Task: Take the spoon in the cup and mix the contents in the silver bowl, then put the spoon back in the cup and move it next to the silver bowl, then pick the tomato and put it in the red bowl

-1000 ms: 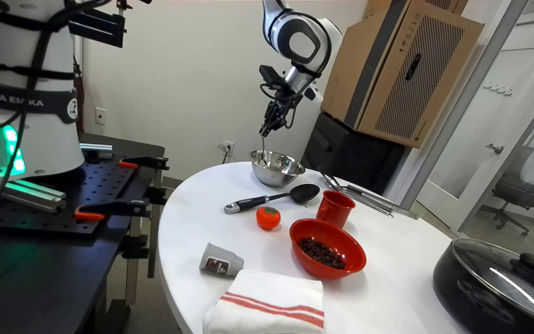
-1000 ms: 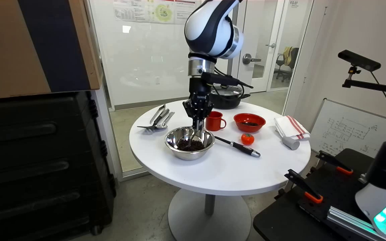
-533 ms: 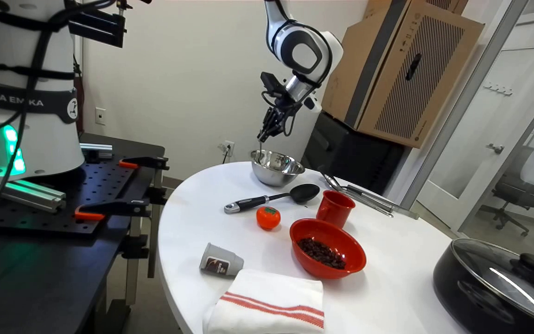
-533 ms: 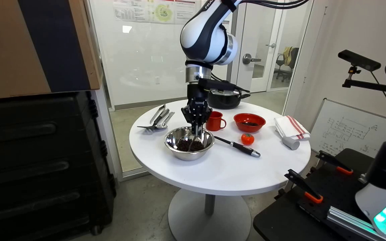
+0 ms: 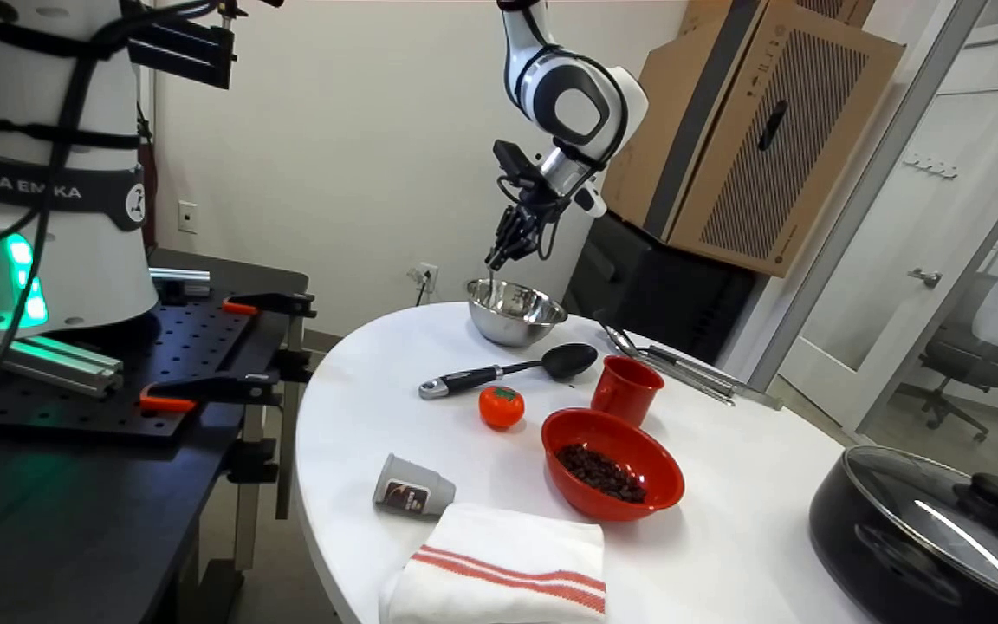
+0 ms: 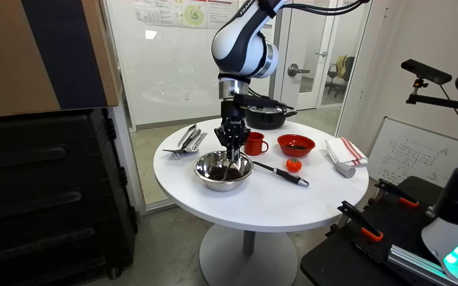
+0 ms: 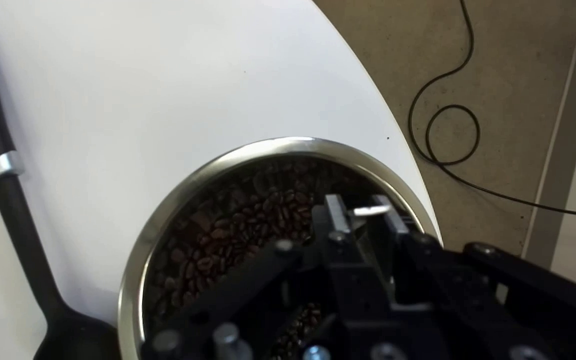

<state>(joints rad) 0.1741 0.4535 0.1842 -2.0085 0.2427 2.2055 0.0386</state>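
Holding a thin, shiny metal spoon (image 6: pixel 228 170) snug in the black robot gripper (image 7: pixel 362 216), squeezed narrow, with the spoon's low end down among dark brown beans (image 7: pixel 248 225) in the small, round, shiny silver bowl (image 6: pixel 223 185). Just beside that bowl, a big, round-headed black spoon (image 5: pixel 489 375), lying in the way between there and the small, round, red-orange tomato (image 5: pixel 499 410). Past the tomato, a wide, glossy red bowl (image 5: pixel 625 440) with dark beans inside too. Near the red bowl, a small, tall red cup (image 6: pixel 256 145), upright, partly behind the gripper in an exterior view. Farther off, a grey cup (image 5: pixel 412 485) tipped on its side, touching or almost touching a folded white, red-striped cloth (image 5: pixel 499 550); cannot tell which. Also there, a bunch of long metal kitchen tools (image 6: pixel 190 138) and a black, glass-topped pot (image 5: pixel 845 529). Under it all, a smooth, white, round table (image 5: pixel 352 433). Around that, a pale wall (image 5: pixel 334 130), a tall black cabinet (image 6: pixel 50 178) with a big brown cardboard box (image 5: pixel 798 147) on top, and a curly black cord (image 7: pixel 410 122) on the floor (image 6: pixel 161 250).
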